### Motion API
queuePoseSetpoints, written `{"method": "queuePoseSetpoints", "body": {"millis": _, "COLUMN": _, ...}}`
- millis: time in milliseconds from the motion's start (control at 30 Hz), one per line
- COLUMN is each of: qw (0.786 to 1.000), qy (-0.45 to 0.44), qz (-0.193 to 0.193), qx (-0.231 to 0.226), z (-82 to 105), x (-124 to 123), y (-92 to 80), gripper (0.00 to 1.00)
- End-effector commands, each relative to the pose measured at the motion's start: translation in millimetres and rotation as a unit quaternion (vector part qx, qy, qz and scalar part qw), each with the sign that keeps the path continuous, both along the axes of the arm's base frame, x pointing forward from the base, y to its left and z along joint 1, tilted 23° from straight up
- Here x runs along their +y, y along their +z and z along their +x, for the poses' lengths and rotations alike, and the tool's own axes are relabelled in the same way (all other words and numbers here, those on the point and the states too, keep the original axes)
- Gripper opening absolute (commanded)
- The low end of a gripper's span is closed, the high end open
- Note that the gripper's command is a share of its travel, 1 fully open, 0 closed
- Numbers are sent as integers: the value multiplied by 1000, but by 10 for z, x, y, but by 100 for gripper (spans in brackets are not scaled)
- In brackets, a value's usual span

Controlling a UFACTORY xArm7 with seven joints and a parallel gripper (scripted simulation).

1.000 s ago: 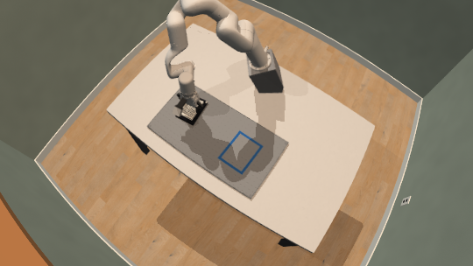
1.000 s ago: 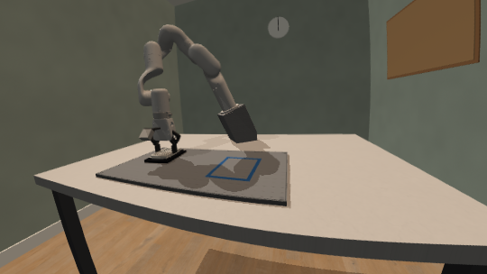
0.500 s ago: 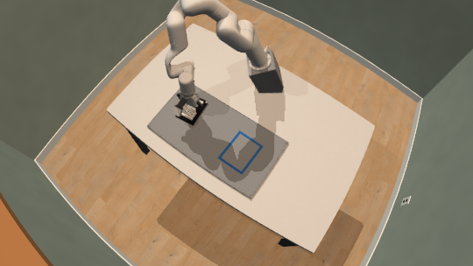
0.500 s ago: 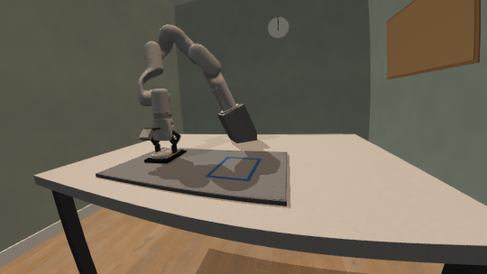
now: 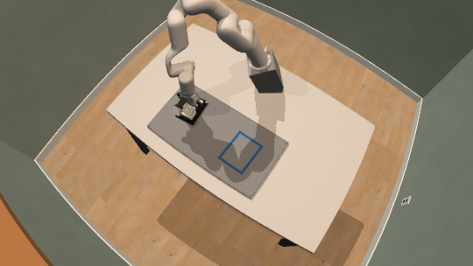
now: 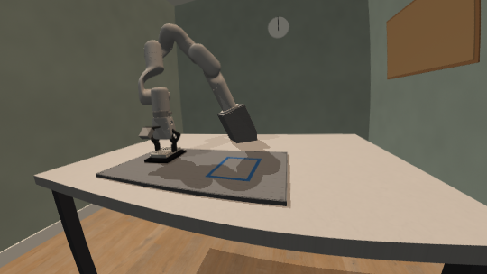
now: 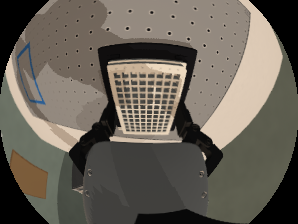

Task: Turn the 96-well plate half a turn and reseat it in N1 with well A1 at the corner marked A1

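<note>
The white 96-well plate (image 7: 148, 100) lies over the black plate nest N1 (image 7: 148, 56) at the left end of the grey deck (image 5: 219, 145). It also shows in the top view (image 5: 188, 110) and in the exterior view (image 6: 162, 152). My gripper (image 7: 146, 106) stands straight above the plate, its two dark fingers against the plate's two long sides, shut on it. I cannot tell whether the plate is lifted or still down in the nest. I cannot make out the plate's cut corner.
The bench spot B1, a blue taped outline (image 5: 240, 152), lies on the deck to the right of the nest; it also shows in the exterior view (image 6: 234, 168) and at the wrist view's left edge (image 7: 29, 75). The arm's dark base block (image 5: 265, 77) stands behind the deck.
</note>
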State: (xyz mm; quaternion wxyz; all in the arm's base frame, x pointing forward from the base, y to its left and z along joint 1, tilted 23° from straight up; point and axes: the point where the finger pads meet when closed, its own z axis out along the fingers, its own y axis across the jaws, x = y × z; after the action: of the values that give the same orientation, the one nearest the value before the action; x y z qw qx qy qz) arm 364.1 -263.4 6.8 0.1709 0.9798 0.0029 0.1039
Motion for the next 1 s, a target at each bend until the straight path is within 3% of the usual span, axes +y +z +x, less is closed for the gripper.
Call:
{"method": "queuePoseSetpoints", "body": {"millis": 0, "qw": 1000, "qy": 0, "qz": 0, "qx": -1, "z": 2, "x": 9, "y": 39, "gripper": 0}}
{"method": "queuePoseSetpoints", "body": {"millis": 967, "qw": 1000, "qy": 0, "qz": -1, "qx": -1, "z": -27, "x": 56, "y": 168, "gripper": 0}}
